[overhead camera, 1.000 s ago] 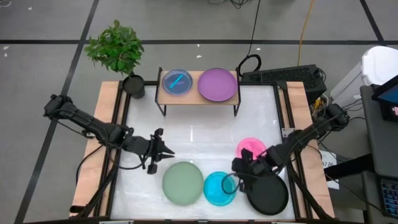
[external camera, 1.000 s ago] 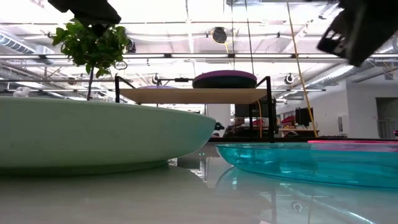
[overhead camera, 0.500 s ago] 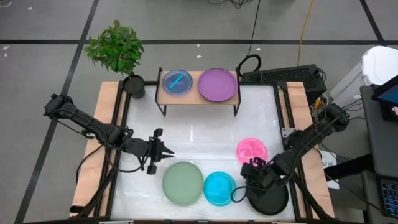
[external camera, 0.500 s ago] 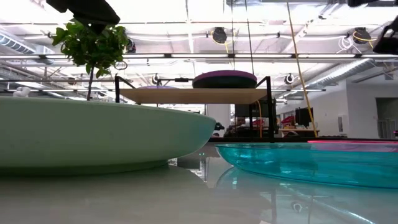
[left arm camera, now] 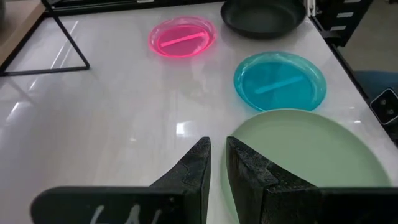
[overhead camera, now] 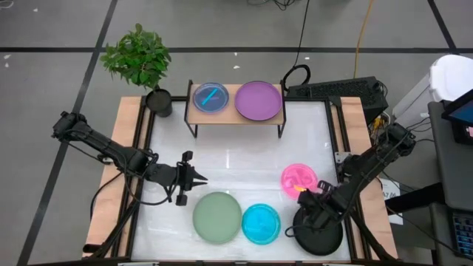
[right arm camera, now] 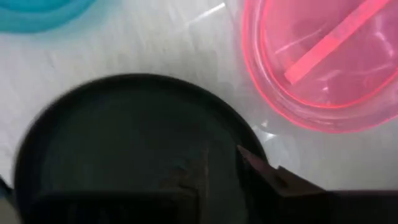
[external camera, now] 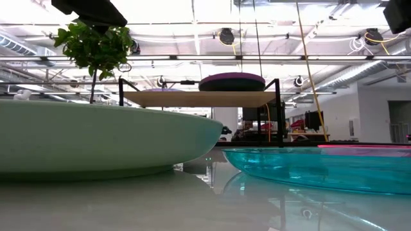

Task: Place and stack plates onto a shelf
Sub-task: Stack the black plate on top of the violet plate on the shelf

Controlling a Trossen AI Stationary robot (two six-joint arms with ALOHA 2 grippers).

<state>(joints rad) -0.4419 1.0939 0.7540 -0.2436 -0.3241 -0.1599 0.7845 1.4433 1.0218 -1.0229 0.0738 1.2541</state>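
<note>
The shelf (overhead camera: 233, 116) stands at the table's far edge and carries a small cyan plate (overhead camera: 211, 97) and a purple plate (overhead camera: 258, 100). Near the near edge a sage green plate (overhead camera: 217, 217), a cyan plate (overhead camera: 261, 224) and a black plate (overhead camera: 319, 236) lie flat on the table, with a pink plate (overhead camera: 299, 178) farther back. My left gripper (left arm camera: 217, 144) is part open and hovers just left of the green plate (left arm camera: 311, 149). My right gripper (right arm camera: 222, 155) is opening and hangs above the black plate (right arm camera: 124, 137), beside the pink plate (right arm camera: 317, 62).
A potted plant (overhead camera: 139, 58) stands at the table's far left corner beside the shelf. A keyboard (overhead camera: 336, 90) and cables lie beyond the far right corner. The white tabletop (overhead camera: 236, 166) between the shelf and the row of plates is bare.
My right gripper has moved from the cyan plate's right edge toward the table's right, over the black plate, and has come down a little. The plates have stayed in place.
</note>
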